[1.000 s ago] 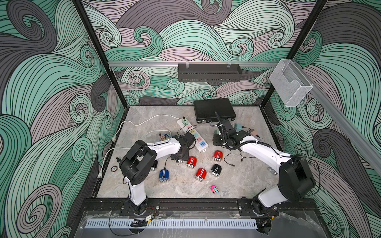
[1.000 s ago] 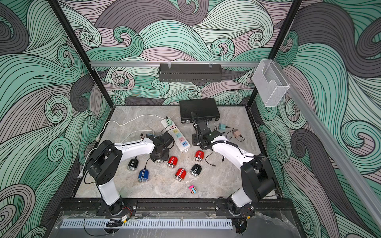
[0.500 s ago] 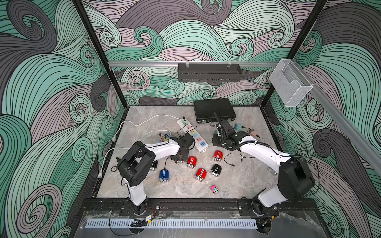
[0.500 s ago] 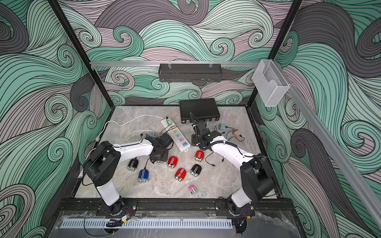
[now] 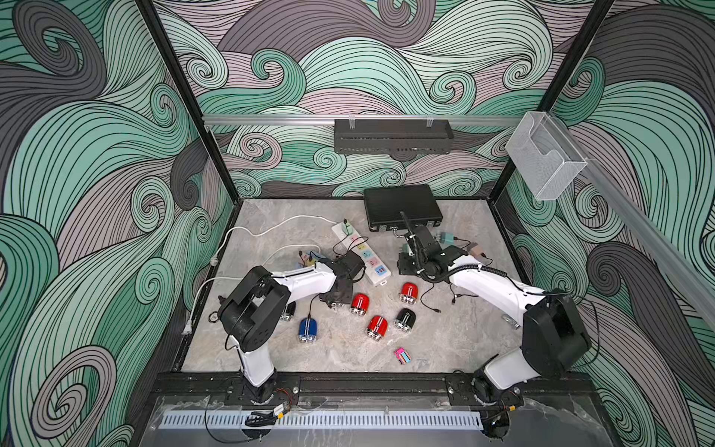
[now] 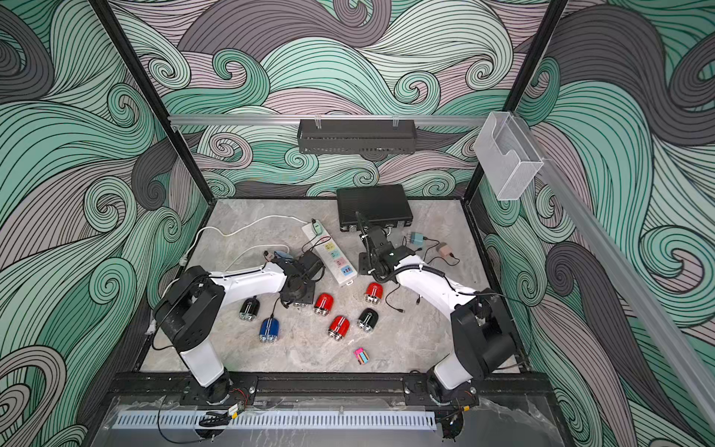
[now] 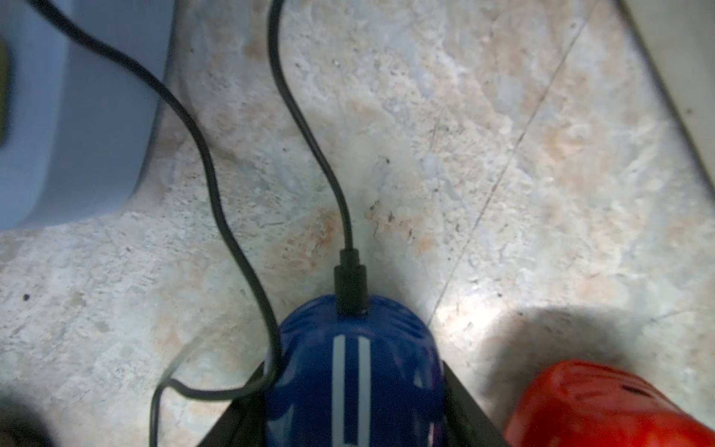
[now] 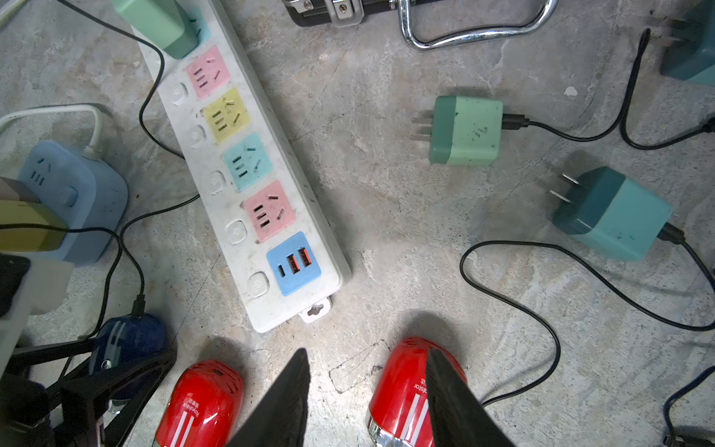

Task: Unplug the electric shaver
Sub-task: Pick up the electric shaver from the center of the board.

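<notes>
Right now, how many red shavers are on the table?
3 red shavers. One near the strip's end, one left of it, one nearest the front, beside a black shaver. The left arm may hide more.

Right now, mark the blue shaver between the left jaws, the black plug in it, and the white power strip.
blue shaver point(image 7: 398, 367): left wrist view, on its blue shell.
black plug point(image 7: 351, 282): left wrist view, on the plug's body.
white power strip point(image 8: 247, 160): right wrist view, on its teal socket.
</notes>
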### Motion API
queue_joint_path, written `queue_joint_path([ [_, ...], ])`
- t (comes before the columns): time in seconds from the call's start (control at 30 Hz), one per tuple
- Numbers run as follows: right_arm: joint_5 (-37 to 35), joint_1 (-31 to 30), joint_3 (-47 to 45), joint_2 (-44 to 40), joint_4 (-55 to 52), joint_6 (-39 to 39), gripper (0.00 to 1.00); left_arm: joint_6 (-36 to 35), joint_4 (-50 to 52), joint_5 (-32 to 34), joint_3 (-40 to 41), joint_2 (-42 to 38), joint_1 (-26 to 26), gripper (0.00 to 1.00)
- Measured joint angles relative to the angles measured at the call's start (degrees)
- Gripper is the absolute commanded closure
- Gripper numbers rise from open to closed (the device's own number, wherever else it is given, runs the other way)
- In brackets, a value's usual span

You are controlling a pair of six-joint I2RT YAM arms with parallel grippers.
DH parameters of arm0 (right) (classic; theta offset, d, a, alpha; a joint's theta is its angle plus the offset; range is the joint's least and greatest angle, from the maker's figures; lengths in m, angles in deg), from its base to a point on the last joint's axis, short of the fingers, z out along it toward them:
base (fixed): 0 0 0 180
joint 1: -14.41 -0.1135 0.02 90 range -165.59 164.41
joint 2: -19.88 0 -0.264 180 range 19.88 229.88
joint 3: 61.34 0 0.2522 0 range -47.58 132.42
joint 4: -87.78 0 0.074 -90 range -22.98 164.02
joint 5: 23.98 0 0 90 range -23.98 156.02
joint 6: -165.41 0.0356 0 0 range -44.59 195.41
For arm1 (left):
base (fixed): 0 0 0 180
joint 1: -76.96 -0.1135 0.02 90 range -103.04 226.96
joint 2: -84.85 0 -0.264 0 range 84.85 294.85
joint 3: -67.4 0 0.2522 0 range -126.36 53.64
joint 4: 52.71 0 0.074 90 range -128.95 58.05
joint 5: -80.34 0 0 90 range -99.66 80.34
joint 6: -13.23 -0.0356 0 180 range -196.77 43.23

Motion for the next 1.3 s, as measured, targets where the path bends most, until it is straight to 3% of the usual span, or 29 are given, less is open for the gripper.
queue_joint_path([
  [0.07,0.0,0.0,0.0,0.0,0.0,0.0,0.50,-0.2,0.0,0.0,0.0,0.0,0.0,1.00],
  [0.4,0.6,0.0,0.0,0.0,0.0,0.1,0.50,-1.1,-0.1,-2.1,0.2,-1.2,0.0,1.00],
  [0.73,4.8,0.0,0.0,0.0,0.9,0.7,0.50,-1.7,-0.8,-4.8,1.1,-7.6,0.0,1.00],
  [1.3,20.9,-0.7,0.0,1.2,9.8,5.0,0.50,-3.8,-4.5,-8.7,4.5,-15.3,0.0,1.00],
])
